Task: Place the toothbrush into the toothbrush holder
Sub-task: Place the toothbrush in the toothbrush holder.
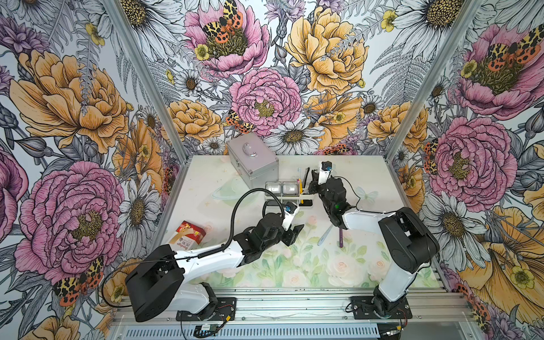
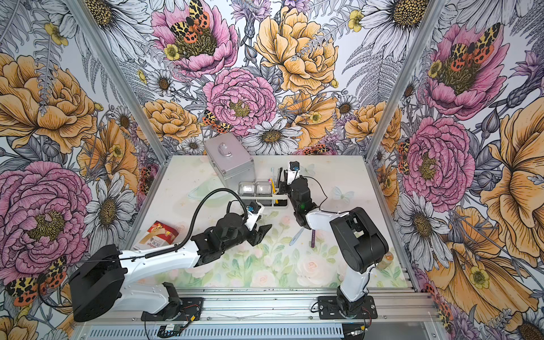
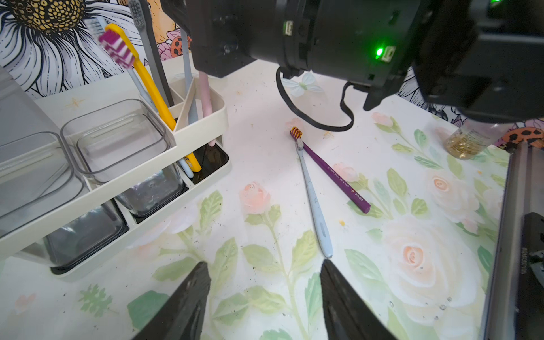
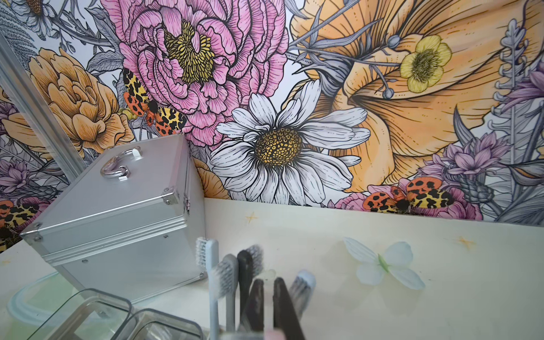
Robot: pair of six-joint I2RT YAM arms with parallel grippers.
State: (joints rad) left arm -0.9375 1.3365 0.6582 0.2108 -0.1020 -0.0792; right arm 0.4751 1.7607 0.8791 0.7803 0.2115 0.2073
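The white toothbrush holder stands mid-table with two clear square cups and several brushes upright in its end compartments. A pink toothbrush stands in the outermost compartment, its lower end down in the dark front opening. My right gripper is above the holder, shut on the top of this brush. My left gripper hovers open over the mat in front of the holder, holding nothing. Both fingertips are well clear of a pale blue toothbrush lying on the mat.
A purple toothbrush lies crossed under the pale blue one's head. A silver metal case stands behind the holder by the back wall. A red box lies at the left, and a small jar stands near the right edge.
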